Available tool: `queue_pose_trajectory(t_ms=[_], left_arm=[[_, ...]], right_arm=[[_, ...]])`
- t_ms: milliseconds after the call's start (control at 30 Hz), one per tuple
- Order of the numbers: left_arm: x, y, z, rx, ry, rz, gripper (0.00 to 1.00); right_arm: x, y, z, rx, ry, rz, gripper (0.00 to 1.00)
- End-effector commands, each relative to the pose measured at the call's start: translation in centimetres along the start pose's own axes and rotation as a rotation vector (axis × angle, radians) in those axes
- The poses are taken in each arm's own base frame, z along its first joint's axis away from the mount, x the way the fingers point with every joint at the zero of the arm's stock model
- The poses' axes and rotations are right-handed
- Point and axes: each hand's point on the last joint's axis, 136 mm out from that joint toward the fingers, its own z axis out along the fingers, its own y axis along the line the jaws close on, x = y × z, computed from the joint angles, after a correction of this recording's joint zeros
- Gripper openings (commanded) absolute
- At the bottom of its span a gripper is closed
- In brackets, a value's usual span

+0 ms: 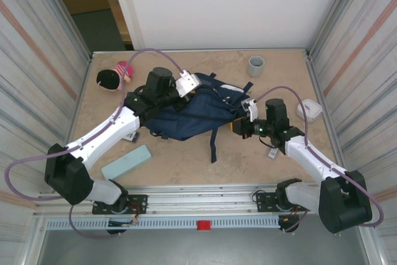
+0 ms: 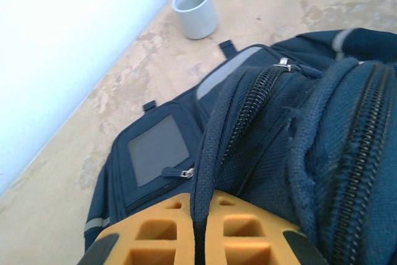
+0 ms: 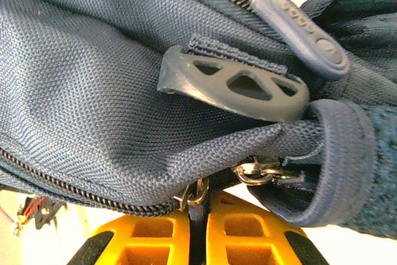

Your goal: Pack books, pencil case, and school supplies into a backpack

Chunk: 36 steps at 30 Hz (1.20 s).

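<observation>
The navy backpack [image 1: 186,116] is held up mid-table by both my grippers. My left gripper [image 1: 186,86] is at its far edge. In the left wrist view that gripper [image 2: 200,209] is shut on a navy fabric rim of the backpack [image 2: 291,147] beside an open zipper. My right gripper [image 1: 239,127] is at the backpack's right side. There it [image 3: 197,215] is shut on a dark zipper pull hanging from a metal slider [image 3: 193,193] on the backpack [image 3: 93,91]. The mint-green pencil case [image 1: 126,161] lies near the front left, apart from both grippers. The books are out of view.
A grey cup [image 1: 256,64] [image 2: 195,12] stands at the back. A rounded white box [image 1: 308,110] sits at the right. A doll with pink and black [image 1: 115,76] lies back left. Small white pieces lie under the left arm [image 1: 130,135] and beside the right arm [image 1: 272,152].
</observation>
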Motion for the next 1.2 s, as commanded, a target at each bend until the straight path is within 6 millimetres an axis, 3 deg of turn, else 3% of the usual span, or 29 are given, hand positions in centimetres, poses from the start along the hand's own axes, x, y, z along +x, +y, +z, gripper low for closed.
queue_pose_trajectory(t_ms=[0, 100, 233, 467, 700, 900, 967, 1167], left_arm=[[1.3, 3.0, 1.2, -0.217, 0.065, -0.067, 0.0], [0.9, 2.4, 1.5, -0.21, 0.053, -0.057, 0.0], [0.6, 2.3, 1.0, -0.205, 0.038, -0.039, 0.0], [-0.2, 0.7, 0.1, -0.118, -0.03, -0.025, 0.0], [-0.8, 0.1, -0.4, -0.087, -0.076, -0.032, 0.0], [-1.1, 0.1, -1.0, -0.092, -0.092, -0.033, 0.0], [-1.0, 0.3, -1.1, -0.105, -0.087, -0.045, 0.0], [0.7, 1.7, -0.4, -0.209, -0.029, -0.152, 0.0]], right_arm=[[-2.2, 5.2, -0.4, -0.143, -0.022, -0.08, 0.06], [-1.8, 5.6, 0.1, -0.142, 0.017, -0.075, 0.1], [-1.7, 4.5, -0.1, -0.136, 0.041, -0.027, 0.1], [-3.1, 3.9, -0.6, -0.206, -0.002, 0.076, 0.12], [-3.4, 3.1, -0.8, -0.193, -0.021, 0.094, 0.24], [-3.8, 1.7, -1.2, -0.174, -0.048, 0.137, 0.08], [-4.0, 1.6, -1.3, -0.169, -0.054, 0.142, 0.07], [-4.2, 4.3, -1.3, -0.214, -0.044, 0.096, 0.06]])
